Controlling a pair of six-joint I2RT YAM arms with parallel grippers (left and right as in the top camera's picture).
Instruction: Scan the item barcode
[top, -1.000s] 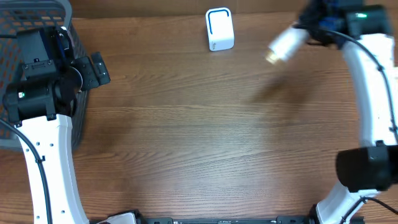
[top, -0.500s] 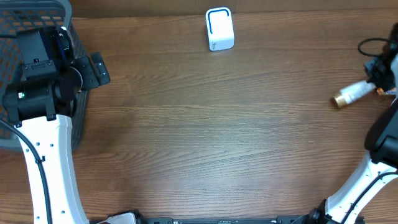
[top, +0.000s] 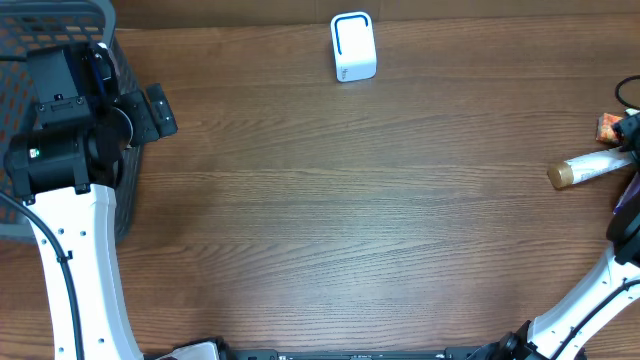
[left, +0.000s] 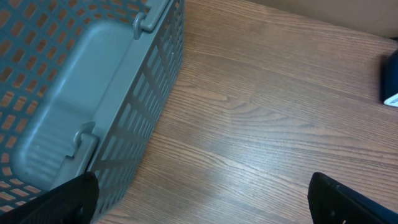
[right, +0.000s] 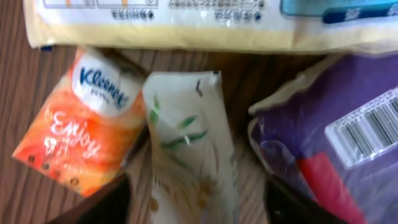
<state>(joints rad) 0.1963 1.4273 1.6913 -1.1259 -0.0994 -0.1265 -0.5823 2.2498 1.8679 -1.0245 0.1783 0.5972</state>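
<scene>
Right gripper: jaws parted, clear of the white leaf-printed tube, which lies between them at the right edge of the table. On one side of the tube is an orange packet reading "Kleenex" and "Enjoy"; on the other, a purple pack bearing a barcode. Left gripper: spread wide beside the basket. One second earlier the tube was held aloft, right of the scanner.

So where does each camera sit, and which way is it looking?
Overhead: above the brown wooden table, facing straight down; white left arm and right arm show.
Left wrist: on that arm, facing the grey slatted plastic basket; dark fingertips at the bottom.
Right wrist: facing down at an orange tissue packet and a white leaf-printed tube; dark fingertips below.
Shared: overhead and left wrist both show the basket.
</scene>
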